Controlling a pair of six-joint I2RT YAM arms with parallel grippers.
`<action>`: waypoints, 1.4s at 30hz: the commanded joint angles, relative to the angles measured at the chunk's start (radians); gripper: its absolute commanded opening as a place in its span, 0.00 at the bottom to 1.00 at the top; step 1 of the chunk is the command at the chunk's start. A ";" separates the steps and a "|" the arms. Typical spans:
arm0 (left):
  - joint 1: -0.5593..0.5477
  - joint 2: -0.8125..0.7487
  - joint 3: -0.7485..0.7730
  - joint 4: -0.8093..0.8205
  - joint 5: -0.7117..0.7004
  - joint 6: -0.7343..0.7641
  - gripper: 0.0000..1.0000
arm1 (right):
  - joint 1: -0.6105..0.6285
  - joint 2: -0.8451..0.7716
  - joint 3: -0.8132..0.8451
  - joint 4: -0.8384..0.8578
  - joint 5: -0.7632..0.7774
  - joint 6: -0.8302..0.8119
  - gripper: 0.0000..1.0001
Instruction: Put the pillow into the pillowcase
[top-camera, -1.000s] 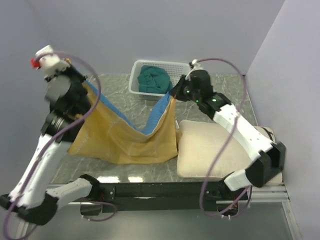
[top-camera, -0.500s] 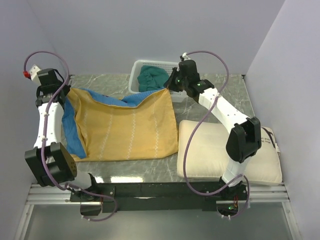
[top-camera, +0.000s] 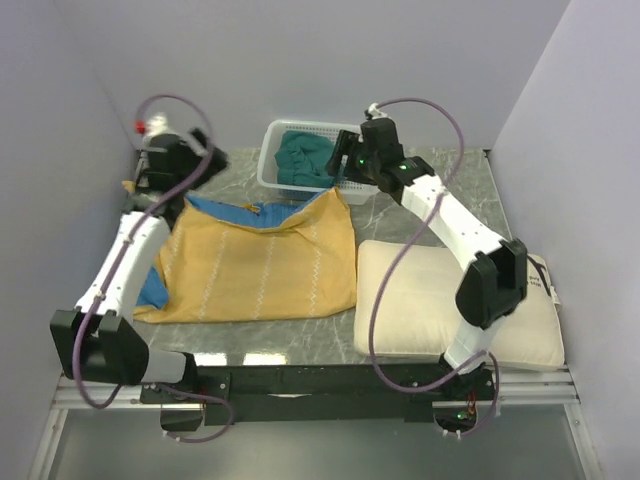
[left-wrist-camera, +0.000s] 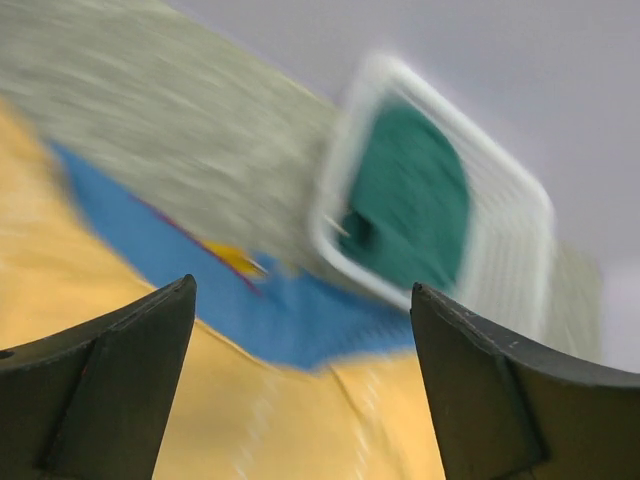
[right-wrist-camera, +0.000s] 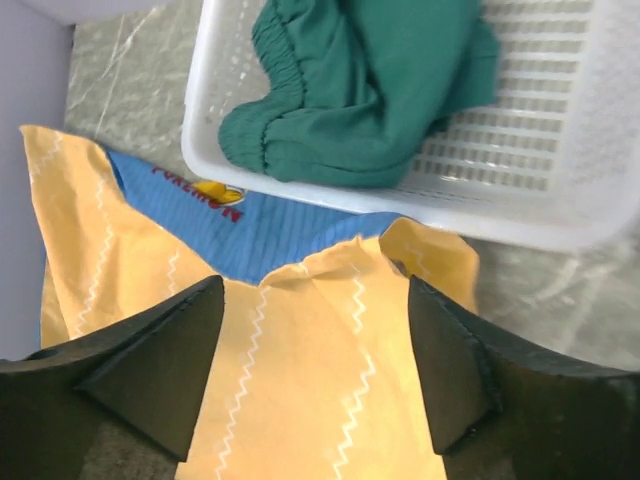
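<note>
Pillowcase (top-camera: 260, 265) lies flat on the table (top-camera: 420, 210), left of centre, mustard side up; blue lining shows along the open far edge and at the left side. Pillow (top-camera: 430, 300) lies flat at the near right, just beside the pillowcase's right edge and wholly outside it. Left gripper (left-wrist-camera: 302, 290): fingers spread apart, nothing between them, above the case's far-left corner; wrist view is blurred. Right gripper (right-wrist-camera: 316, 290): fingers likewise apart and empty, above the case's far-right corner, which lies just short of the white basket (top-camera: 272, 160). Teal cloth (top-camera: 305, 157) sits bunched inside the basket.
</note>
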 joint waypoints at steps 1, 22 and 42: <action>-0.259 -0.102 -0.096 0.010 -0.059 0.025 0.91 | -0.008 -0.243 -0.117 -0.041 0.141 -0.014 0.82; -0.951 0.424 -0.043 0.050 -0.320 -0.105 0.73 | -0.016 -0.875 -0.836 0.065 0.206 0.065 0.86; -0.960 0.284 -0.307 0.169 -0.278 -0.135 0.10 | 0.008 -0.810 -0.900 0.154 0.143 0.089 0.85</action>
